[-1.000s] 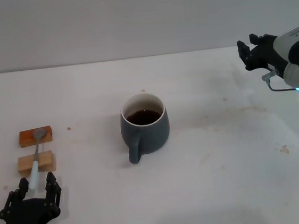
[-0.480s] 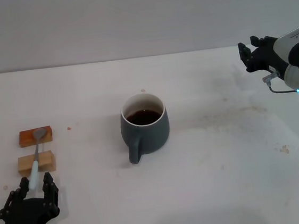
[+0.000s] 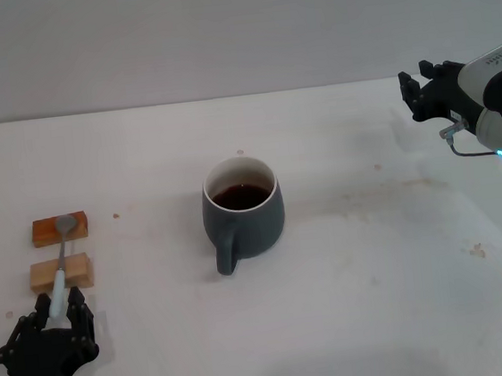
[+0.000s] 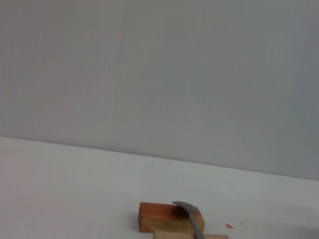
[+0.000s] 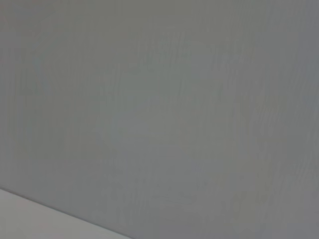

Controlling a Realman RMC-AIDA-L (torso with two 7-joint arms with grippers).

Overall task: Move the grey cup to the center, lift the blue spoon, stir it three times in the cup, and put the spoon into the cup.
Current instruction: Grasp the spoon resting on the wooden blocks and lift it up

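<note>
The grey cup [image 3: 247, 222] stands mid-table with dark liquid inside and its handle toward me. The blue spoon [image 3: 59, 262] lies across two wooden blocks at the left, bowl on the far block. Its metal bowl also shows in the left wrist view [image 4: 191, 213]. My left gripper [image 3: 59, 300] is low at the front left. Its fingers stand close on either side of the spoon's handle end, with a small gap still showing. My right gripper [image 3: 418, 89] is raised at the far right, open and empty, well away from the cup.
The far wooden block [image 3: 59, 229] is orange-brown and the near one [image 3: 61, 273] is pale. The far block also shows in the left wrist view [image 4: 157, 216]. The white table [image 3: 377, 273] has faint stains on its right half. A grey wall stands behind.
My left gripper's fingers have drawn closer together around the spoon's handle end. The right arm has barely moved. The cup and the spoon have stayed put.
</note>
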